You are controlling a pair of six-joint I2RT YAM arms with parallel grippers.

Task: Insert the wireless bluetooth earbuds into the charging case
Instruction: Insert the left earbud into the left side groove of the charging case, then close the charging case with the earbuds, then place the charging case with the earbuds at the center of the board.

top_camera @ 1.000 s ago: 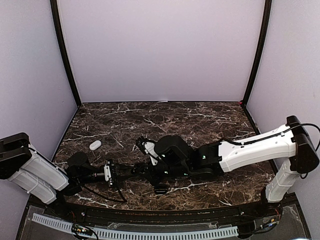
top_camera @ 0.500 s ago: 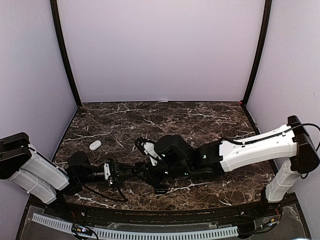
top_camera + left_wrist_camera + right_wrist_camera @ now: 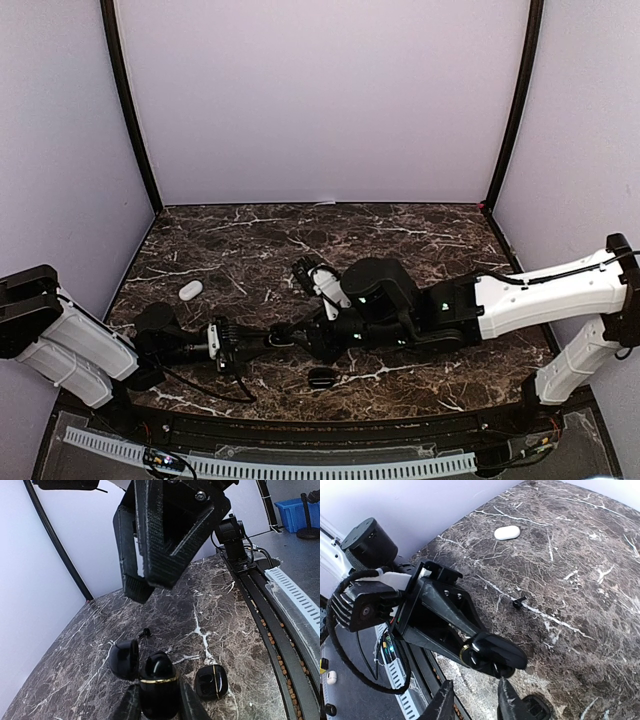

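Observation:
My left gripper (image 3: 160, 707) is shut on an open black charging case with a gold rim (image 3: 159, 682). Its lid (image 3: 123, 659) hangs open to the left. The case also shows in the right wrist view (image 3: 492, 652) and in the top view (image 3: 285, 336). My right gripper (image 3: 472, 700) is open and empty, above and just short of the case, and it looms over it in the left wrist view (image 3: 150, 555). One tiny black earbud (image 3: 145, 631) lies on the marble beyond the case and shows in the right wrist view (image 3: 519, 601). I cannot see inside the case's sockets.
A second black case (image 3: 211, 681), closed, lies on the marble beside the held one, near the front edge (image 3: 322, 377). A white case (image 3: 190, 289) lies at the left (image 3: 507, 532). The tabletop is dark marble (image 3: 400, 240), with purple walls around it.
My right arm has drawn back to the right and up, away from the held case. My left gripper has stayed put with the case.

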